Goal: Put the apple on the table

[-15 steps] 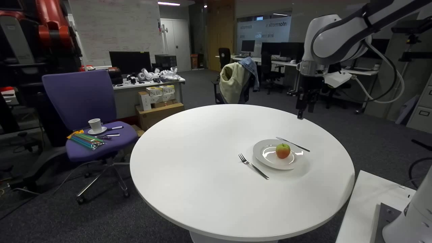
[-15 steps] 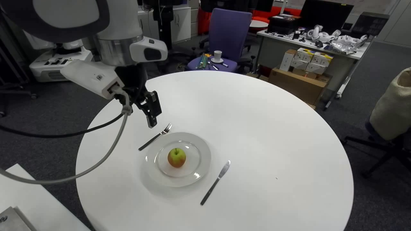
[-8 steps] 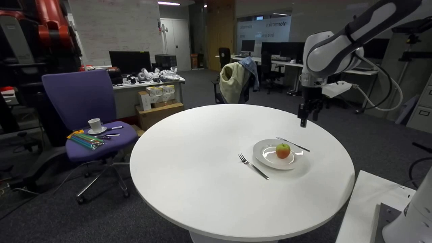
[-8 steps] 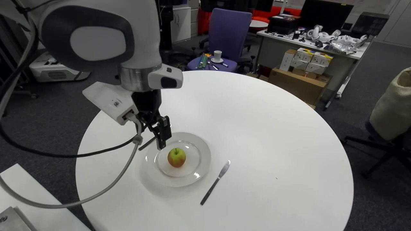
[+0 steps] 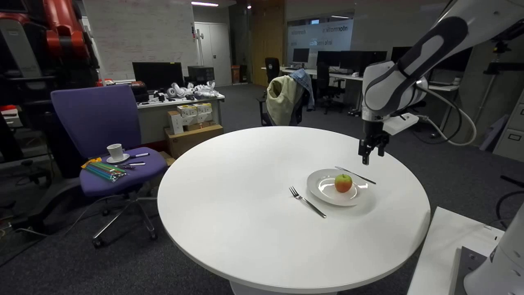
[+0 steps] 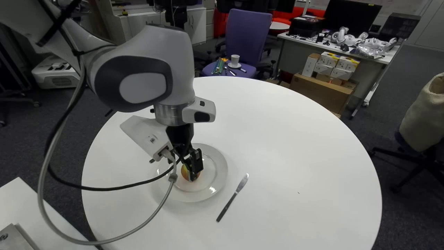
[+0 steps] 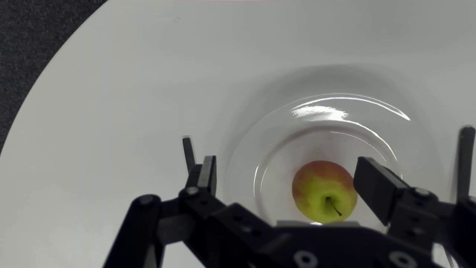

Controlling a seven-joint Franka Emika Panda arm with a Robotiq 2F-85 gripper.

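Note:
The apple (image 5: 343, 183), red-orange with a yellow-green top, sits on the white plate (image 5: 317, 188) on the round white table (image 5: 229, 196). In an exterior view the apple (image 6: 185, 172) is partly hidden behind my gripper and cable. My gripper (image 5: 373, 155) is open and empty, pointing down above the plate. In the wrist view the gripper (image 7: 287, 167) has its fingers wide apart. The apple (image 7: 323, 190) shows between them, much closer to the right finger, its lower edge hidden by the gripper body. The gripper looks higher than the apple in an exterior view.
A fork (image 5: 307, 201) and a knife (image 6: 233, 198) lie on the table on either side of the plate. A purple chair (image 5: 98, 119) with a white cup (image 5: 116, 152) stands beyond the table. My cable (image 6: 131, 187) loops beside the arm.
My open gripper has moved down and across, from beside the plate to above it. The apple, plate, fork and knife have not moved.

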